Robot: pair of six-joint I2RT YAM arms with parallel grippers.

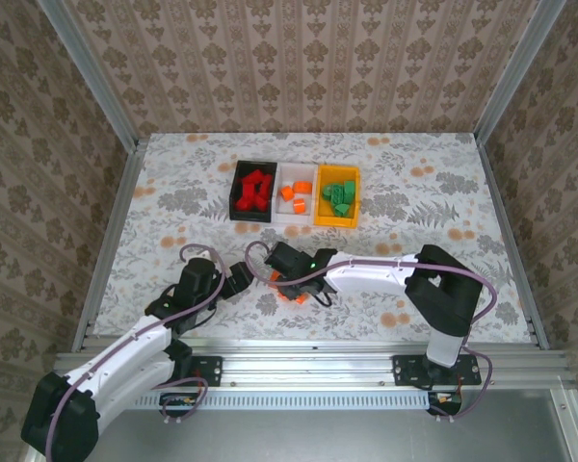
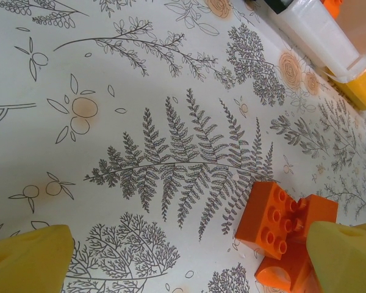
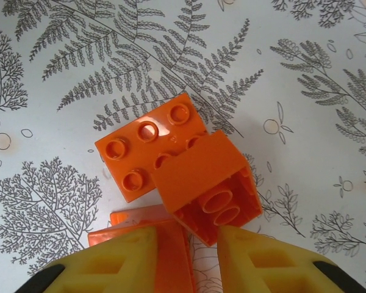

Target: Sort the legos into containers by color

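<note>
Patterned walls (image 1: 299, 58) enclosed the floral worktop (image 1: 173, 192) on three sides. Across its near half lay the left arm (image 1: 125, 351) and the right arm (image 1: 385, 272), both reaching toward the middle. At the far middle three bins stood touching in a row: the black bin (image 1: 241, 214) on the left held red bricks (image 1: 254, 189), the white bin (image 1: 296, 219) in the centre held orange bricks (image 1: 295, 191), and the yellow-orange bin (image 1: 335, 221) on the right held green bricks (image 1: 340, 195). The left tool (image 1: 239, 279) was spread wide just above the worktop, nothing between its fingers, with a loose cluster of orange bricks (image 2: 274, 217) beside its right finger. The right tool (image 1: 291, 284) sat over that same cluster, near the front centre and well apart from the bins. In the right wrist view its fingers (image 3: 140, 256) were partly open, a thin strip of worktop showing between them. A studded brick (image 3: 140, 152) lay flat, a tilted brick (image 3: 207, 183) leaned on it with its hollow underside toward the camera, and a third orange piece (image 3: 134, 223) lay against the inner finger; whether it was pinched could not be told.
</note>
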